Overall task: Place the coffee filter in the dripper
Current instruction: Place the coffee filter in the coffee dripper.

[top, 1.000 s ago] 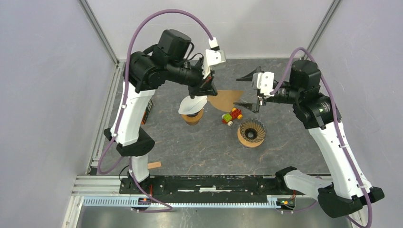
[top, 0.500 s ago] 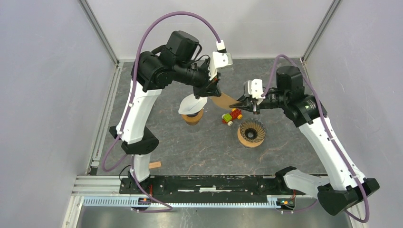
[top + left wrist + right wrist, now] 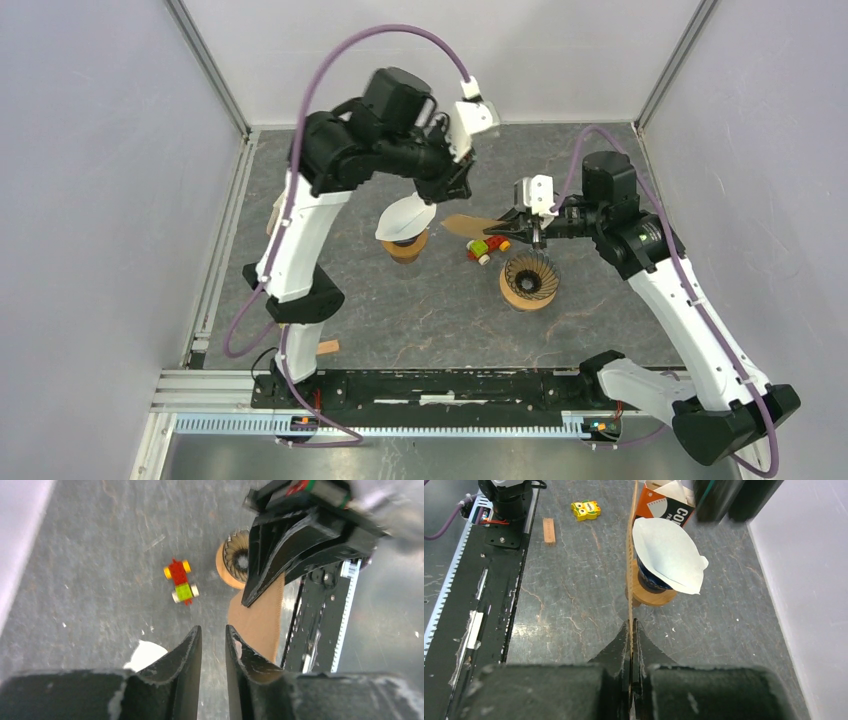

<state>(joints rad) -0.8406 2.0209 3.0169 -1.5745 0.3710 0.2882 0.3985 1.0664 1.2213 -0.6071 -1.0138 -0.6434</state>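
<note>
Starting nearest you, the ribbed dripper (image 3: 530, 277) sits empty on its wooden ring. Just behind it and to its left lies a toy car (image 3: 487, 245). Beyond that, your right gripper (image 3: 630, 625) is clamped tight on the brown coffee filter (image 3: 465, 225), holding it in the air. Further left of the ribbed dripper, a second dripper (image 3: 405, 247) carries a white filter (image 3: 405, 217). Farthest back, your left gripper (image 3: 212, 630) stands slightly parted, holding nothing.

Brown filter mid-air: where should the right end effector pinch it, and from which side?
Its right-hand edge, approached from the right, as the right end effector holds it now: the brown filter is flat and thin, so fingers close across its faces.
</note>
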